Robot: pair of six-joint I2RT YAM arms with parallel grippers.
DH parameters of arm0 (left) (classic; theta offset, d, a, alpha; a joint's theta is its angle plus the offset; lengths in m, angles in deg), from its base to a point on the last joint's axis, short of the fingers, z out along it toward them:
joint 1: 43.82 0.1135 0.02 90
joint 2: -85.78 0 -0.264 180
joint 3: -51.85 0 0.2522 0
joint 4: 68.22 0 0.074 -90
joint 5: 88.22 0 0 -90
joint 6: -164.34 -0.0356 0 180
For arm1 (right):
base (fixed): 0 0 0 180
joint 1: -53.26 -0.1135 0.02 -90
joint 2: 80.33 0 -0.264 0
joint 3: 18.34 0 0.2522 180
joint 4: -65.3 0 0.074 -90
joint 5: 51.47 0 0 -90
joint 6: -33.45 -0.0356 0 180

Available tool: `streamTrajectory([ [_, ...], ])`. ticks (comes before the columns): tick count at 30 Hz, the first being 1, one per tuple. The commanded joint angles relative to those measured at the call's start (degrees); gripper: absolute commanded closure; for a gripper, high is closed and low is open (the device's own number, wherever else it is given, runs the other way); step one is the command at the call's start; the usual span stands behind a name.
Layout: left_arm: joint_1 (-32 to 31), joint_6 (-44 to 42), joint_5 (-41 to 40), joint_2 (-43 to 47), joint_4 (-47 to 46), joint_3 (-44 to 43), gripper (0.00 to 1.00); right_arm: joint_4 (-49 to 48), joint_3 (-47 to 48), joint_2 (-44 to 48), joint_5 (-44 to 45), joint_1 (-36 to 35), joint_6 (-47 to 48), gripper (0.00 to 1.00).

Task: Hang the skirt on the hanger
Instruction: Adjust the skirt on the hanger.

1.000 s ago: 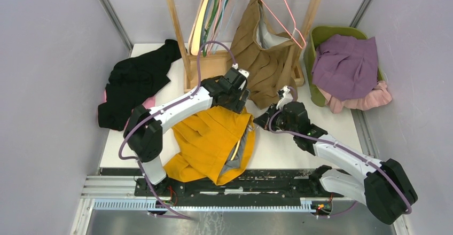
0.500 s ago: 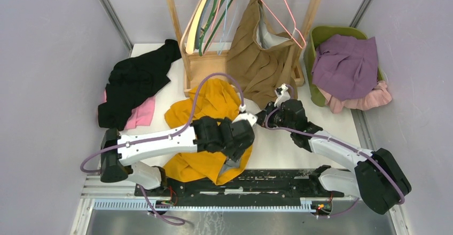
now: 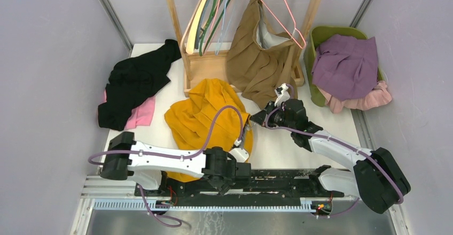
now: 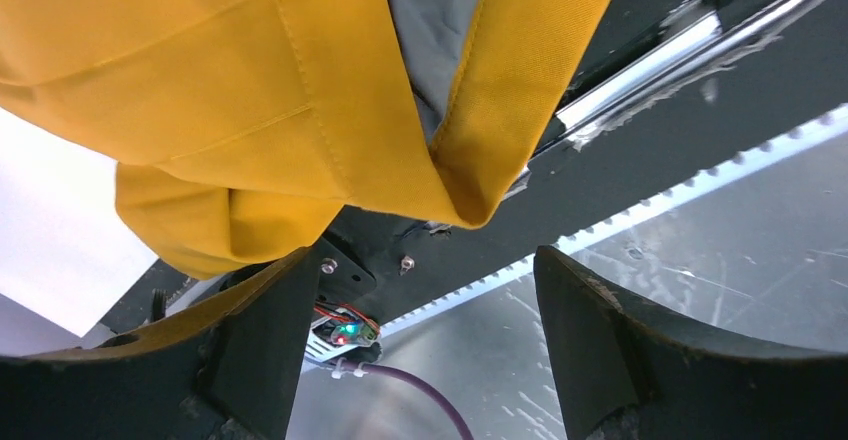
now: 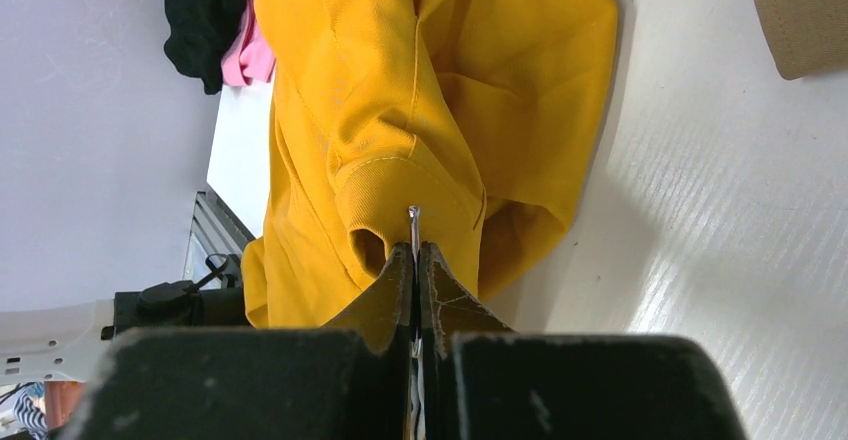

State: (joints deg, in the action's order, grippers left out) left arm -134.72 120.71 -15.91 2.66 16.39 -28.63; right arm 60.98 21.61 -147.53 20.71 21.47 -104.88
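Two grippers flank your mustard-yellow fabric skirt [image 3: 203, 117]: nearest you, the left gripper [image 4: 420, 300] hangs over the black base rail [image 3: 278, 179], fingers spread wide with nothing between them. Farther in, the skirt lies heaped on the white table [image 3: 334, 116], and the right gripper [image 5: 414, 260] is pressed closed at its right edge, though you cannot tell whether it pinches cloth. Beyond, the skirt's far edge lies just beside the wooden rack [image 3: 205, 67], whose bunched hangers [image 3: 205, 16] hang overhead.

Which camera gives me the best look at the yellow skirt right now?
Top external: most of the yellow skirt shows, crumpled on the table. Left wrist shows only a fold with grey lining overhanging the near edge; right wrist shows one side, beyond the shut right pincer.
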Motion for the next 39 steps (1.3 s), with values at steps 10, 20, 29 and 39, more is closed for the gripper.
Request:
streamTrajectory([
  [10,-0.3,-2.6,4.4,-6.0,-13.5,6.7,0.13,5.4,-1.9,-0.3,-11.3,-1.6,-1.4,0.99],
  [20,-0.1,-4.6,-4.3,-13.0,-10.7,4.0,0.49,5.5,-2.2,0.0,-11.5,-1.2,-1.3,0.99],
  [29,-0.2,-5.1,-11.9,-12.5,-4.5,-4.9,0.97,5.5,-2.6,0.5,-11.8,-0.9,-1.2,0.99],
  [39,0.1,-3.6,-5.1,-4.9,-7.0,-1.4,0.54,4.4,-3.1,-0.1,-12.1,-0.5,-1.3,0.99],
])
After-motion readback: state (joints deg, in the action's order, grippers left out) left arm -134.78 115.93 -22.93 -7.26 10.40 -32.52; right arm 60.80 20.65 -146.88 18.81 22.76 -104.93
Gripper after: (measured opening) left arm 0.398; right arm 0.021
